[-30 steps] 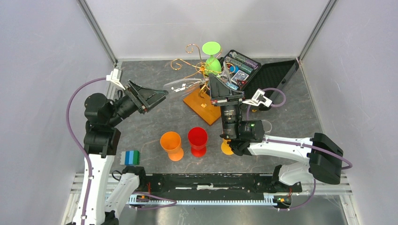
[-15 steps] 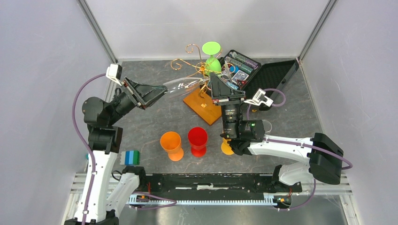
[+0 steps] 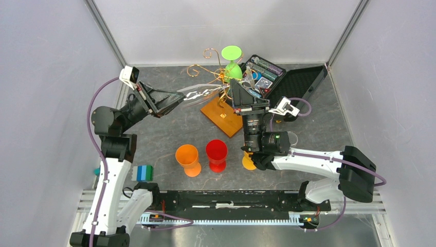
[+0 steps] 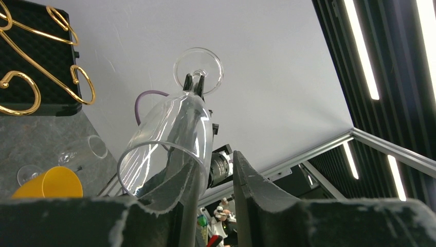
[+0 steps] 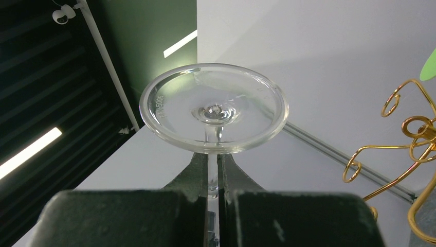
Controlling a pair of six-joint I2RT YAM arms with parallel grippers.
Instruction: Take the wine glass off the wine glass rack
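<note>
Judged step: freeing the glass from the rack with both arms. At left, the left end effector (image 3: 176,99), jaws narrow, sits at the rim of a clear wine glass (image 3: 199,93) lying sideways above the desk; a firm pinch cannot be told. Its foot is beside the gold wire rack on an orange-brown wooden base (image 3: 221,116). The right end effector (image 5: 213,160) clamps the stem. Next probably calls for drawing clear of the curls. A second ago the left jaws were wide, short of the bowl.

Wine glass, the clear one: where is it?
Top view, back centre: the clear wine glass lies sideways beside the gold rack, stem in the right end effector.
</note>
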